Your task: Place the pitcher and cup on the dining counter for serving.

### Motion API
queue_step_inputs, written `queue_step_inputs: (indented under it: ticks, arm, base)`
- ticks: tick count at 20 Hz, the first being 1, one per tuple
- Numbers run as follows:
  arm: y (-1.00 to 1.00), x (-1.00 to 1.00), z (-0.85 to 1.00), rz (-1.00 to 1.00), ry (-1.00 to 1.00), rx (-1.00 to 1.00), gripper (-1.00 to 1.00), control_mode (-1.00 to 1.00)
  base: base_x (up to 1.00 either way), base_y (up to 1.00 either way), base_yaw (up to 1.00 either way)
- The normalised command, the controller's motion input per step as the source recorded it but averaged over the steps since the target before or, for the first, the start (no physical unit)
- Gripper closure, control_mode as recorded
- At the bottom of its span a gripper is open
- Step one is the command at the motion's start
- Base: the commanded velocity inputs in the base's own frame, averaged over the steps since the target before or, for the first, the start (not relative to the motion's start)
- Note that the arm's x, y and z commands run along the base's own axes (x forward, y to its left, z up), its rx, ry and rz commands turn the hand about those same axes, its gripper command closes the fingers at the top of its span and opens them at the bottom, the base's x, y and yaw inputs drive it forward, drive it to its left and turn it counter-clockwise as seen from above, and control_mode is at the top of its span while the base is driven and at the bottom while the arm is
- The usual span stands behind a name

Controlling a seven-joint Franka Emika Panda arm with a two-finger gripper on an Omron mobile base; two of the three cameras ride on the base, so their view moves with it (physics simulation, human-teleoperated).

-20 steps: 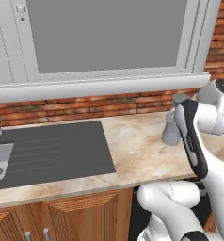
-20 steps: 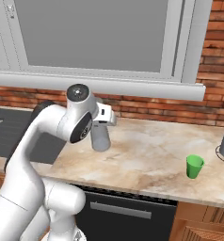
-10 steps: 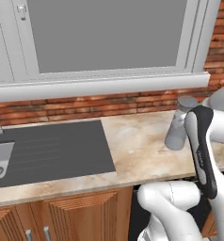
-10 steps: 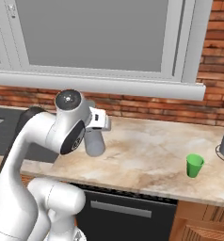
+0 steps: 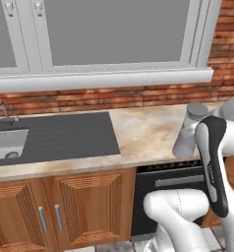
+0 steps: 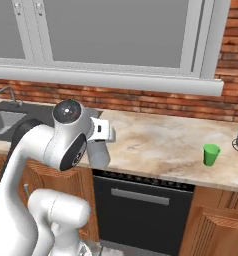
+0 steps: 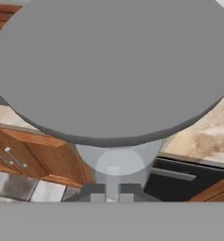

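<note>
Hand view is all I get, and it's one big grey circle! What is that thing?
Observer: That's the pitcher, a tall grey cylinder. You're looking down on its top, with the claw gripping it.
Child: Is it standing up straight?
Observer: Yes, it's roughly upright, by the front edge of the wall counter.
Child: Where's the cup?
Observer: The green cup stands upright on that counter, off to the robot's right, well apart from the pitcher.

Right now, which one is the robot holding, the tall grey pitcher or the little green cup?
The tall matte-grey cylinder pitcher, clamped in the gripper at the counter's front edge. The small translucent green cup stands alone, far off.
</note>
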Motion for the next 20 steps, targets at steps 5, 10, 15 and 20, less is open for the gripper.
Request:
queue_step_inputs:
  ticks: [5, 10, 15, 20]
  arm:
    - [0.00, 0.00, 0.00, 0.00, 0.00, 0.00, 1.00, 1.00]
    - [0.00, 0.00, 0.00, 0.00, 0.00, 0.00, 1.00, 1.00]
    - [0.00, 0.00, 0.00, 0.00, 0.00, 0.00, 1.00, 1.00]
    - [0.00, 0.00, 0.00, 0.00, 0.00, 0.00, 1.00, 1.00]
  base:
    - [-0.55, 0.31, 0.26]
    - [-0.22, 0.29, 0.51]
    - [-0.03, 0.03, 0.68]
    - [-0.03, 0.00, 0.77]
